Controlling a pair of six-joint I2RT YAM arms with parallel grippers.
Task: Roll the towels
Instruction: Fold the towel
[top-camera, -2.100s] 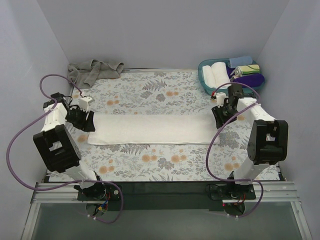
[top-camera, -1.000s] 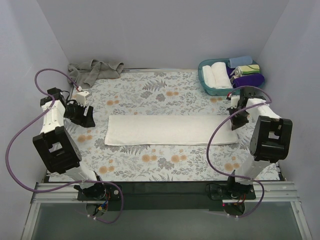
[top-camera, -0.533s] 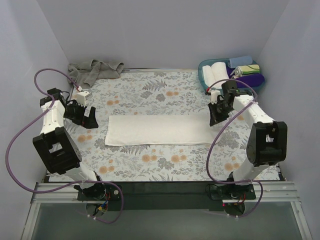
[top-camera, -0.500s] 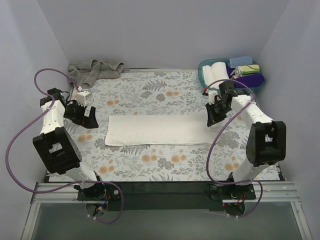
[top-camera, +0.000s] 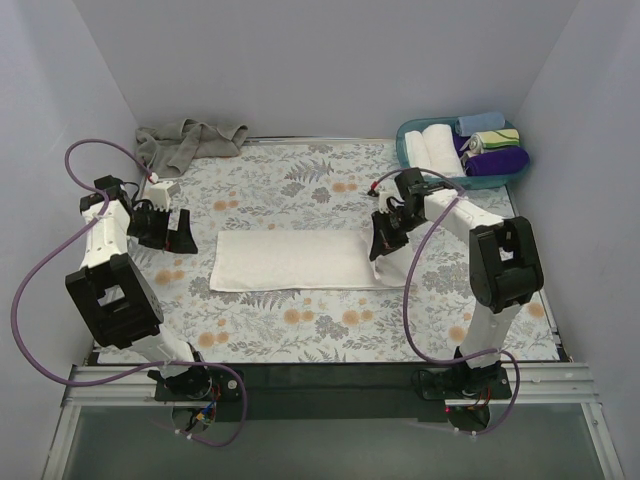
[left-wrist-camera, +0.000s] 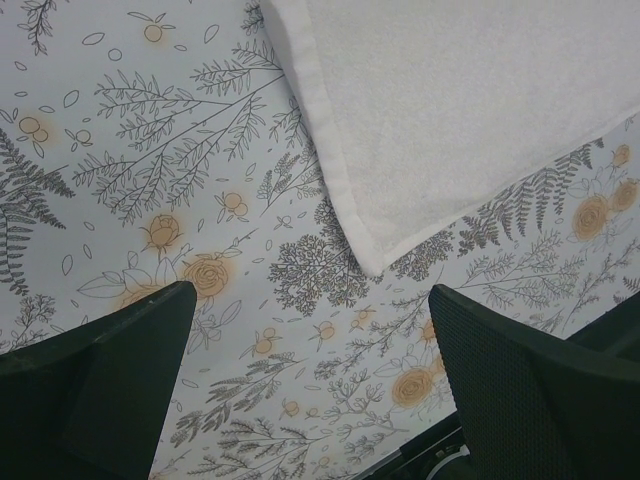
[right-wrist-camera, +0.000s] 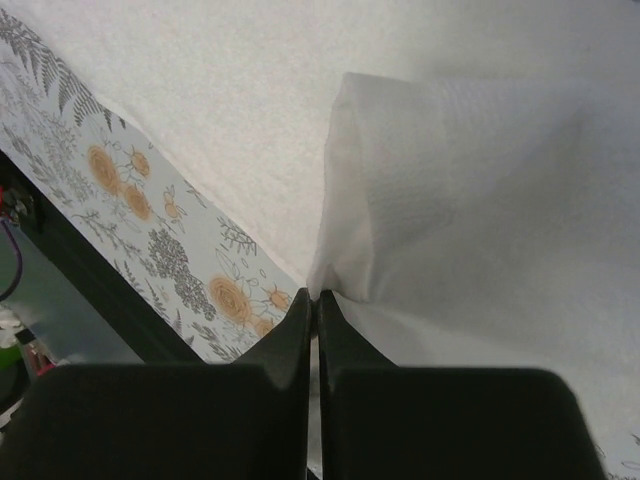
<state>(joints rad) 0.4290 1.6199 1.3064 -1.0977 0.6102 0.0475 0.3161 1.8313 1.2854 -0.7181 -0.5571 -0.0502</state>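
A long white towel (top-camera: 290, 259) lies flat across the middle of the flowered table. Its right end is lifted and folded back over the rest. My right gripper (top-camera: 381, 243) is shut on that end; in the right wrist view the white towel (right-wrist-camera: 470, 180) hangs folded from the pinched fingertips (right-wrist-camera: 315, 297). My left gripper (top-camera: 180, 238) is open, just left of the towel's left end and apart from it. The towel's corner (left-wrist-camera: 375, 262) shows ahead of its spread fingers (left-wrist-camera: 520, 370). A grey-beige towel (top-camera: 185, 141) lies crumpled at the back left.
A teal basket (top-camera: 410, 160) at the back right holds several rolled towels, white, blue, striped and purple. The tablecloth (top-camera: 300, 190) has a grey leaf and orange flower print. Grey walls close in the left, back and right sides.
My right gripper has carried the towel's right end leftward, folding it back over the towel, which now looks shorter. My left gripper opened wide.
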